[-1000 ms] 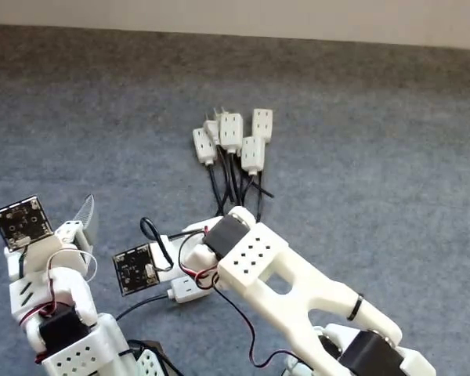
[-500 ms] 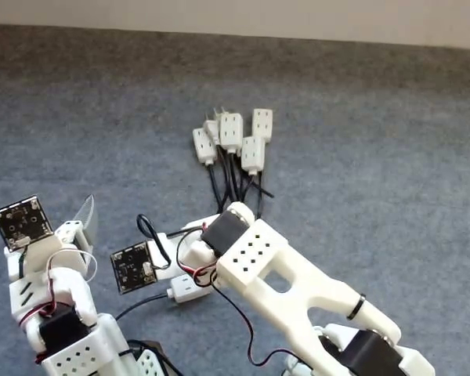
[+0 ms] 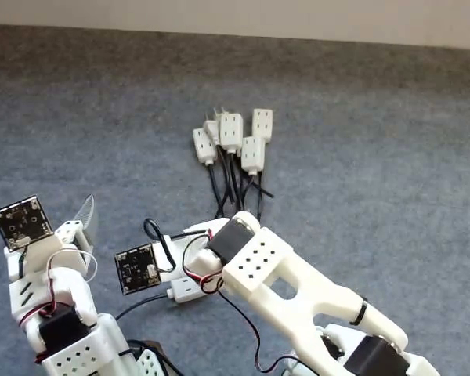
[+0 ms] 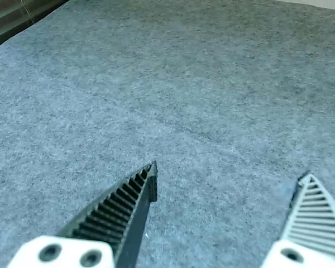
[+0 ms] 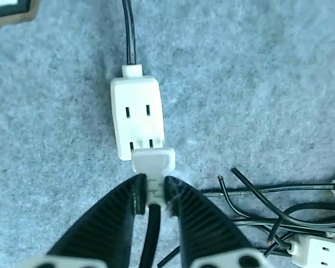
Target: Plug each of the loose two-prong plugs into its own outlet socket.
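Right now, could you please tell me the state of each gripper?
Left gripper: open, holding nothing.
Right gripper: closed on a white two-prong plug at an outlet socket.

White two-prong plug (image 5: 153, 161), pinched in my right gripper (image 5: 153, 188), butts against a white outlet socket (image 5: 137, 114) lying flat, lower centre of the high view. A cluster of white plugs and sockets (image 3: 233, 139) lies upper centre.

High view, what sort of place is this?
Probably a robot practice bench: grey felt-like mat, two white plastic arms, white outlet sockets on black cords, a white two-prong plug in the right gripper.
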Controlling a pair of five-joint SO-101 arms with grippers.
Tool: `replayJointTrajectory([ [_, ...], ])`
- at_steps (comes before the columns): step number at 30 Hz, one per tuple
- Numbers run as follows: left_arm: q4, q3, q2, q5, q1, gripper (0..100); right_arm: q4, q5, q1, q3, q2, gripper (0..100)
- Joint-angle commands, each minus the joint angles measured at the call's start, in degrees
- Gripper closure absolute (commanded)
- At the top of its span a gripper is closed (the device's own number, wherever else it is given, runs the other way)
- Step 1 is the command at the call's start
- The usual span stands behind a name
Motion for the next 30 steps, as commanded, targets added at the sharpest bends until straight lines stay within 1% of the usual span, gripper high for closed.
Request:
replayJointTrajectory([
  [1, -1.1, -1.6, -0.3, 0.6, -0.2, 63, -0.5, -0.4, 0.5, 0.5, 0.7, 99.2],
  [13, -1.1, -1.6, -0.3, 0.6, 1.2, 63, 8.0, -0.2, 0.2, -4.4, 0.6, 99.2],
  [22, -1.1, -1.5, -0.3, 0.6, 1.2, 63, 8.2, -0.2, 0.4, -4.5, 0.6, 99.2],
  [26, -1.1, -1.5, -0.3, 0.6, 1.3, 63, 8.7, 1.7, 0.6, -4.5, 0.7, 99.2],
  [30, -1.1, -1.5, -0.3, 0.6, 1.3, 63, 8.5, 1.7, -0.7, -4.6, 1.2, 99.2],
])
